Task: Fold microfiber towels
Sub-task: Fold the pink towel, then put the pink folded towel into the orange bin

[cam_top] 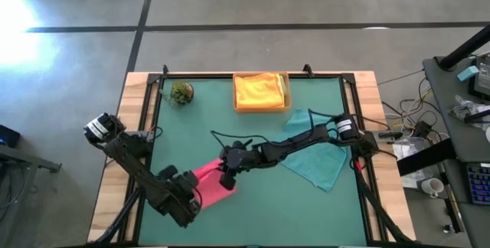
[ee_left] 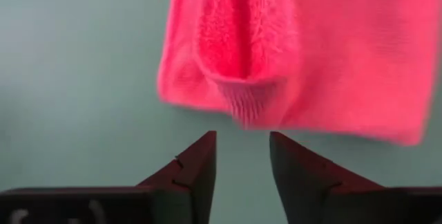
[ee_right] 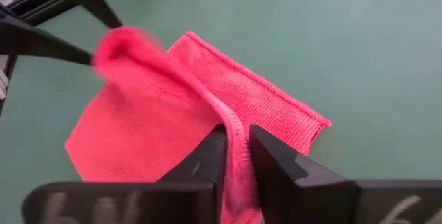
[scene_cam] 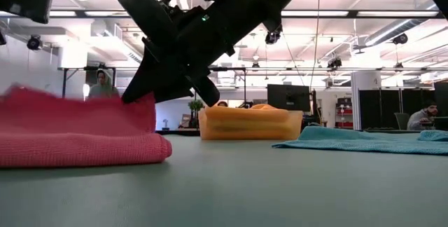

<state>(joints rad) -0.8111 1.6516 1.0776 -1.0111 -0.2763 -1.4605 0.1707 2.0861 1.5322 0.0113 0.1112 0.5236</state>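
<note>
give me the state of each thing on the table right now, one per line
pink towel: folded over, one edge lifted
teal towel: spread flat, unfolded
yellow towel: folded, lying in the tray
tray: upright at the far edge, holding the yellow towel
plant ball: resting by the tray
left end effector: open, off the pink towel
right end effector: pinching the pink towel's edge

From above, the right pincer (cam_top: 227,173) covers part of the pink towel (cam_top: 208,182), and its arm crosses the teal towel (cam_top: 318,161). The left pincer (cam_top: 190,196) hides the pink towel's left end. In the left wrist view, the cloth's hanging fold just ahead of the pincer is blurred, and the frame cuts off its far side.
</note>
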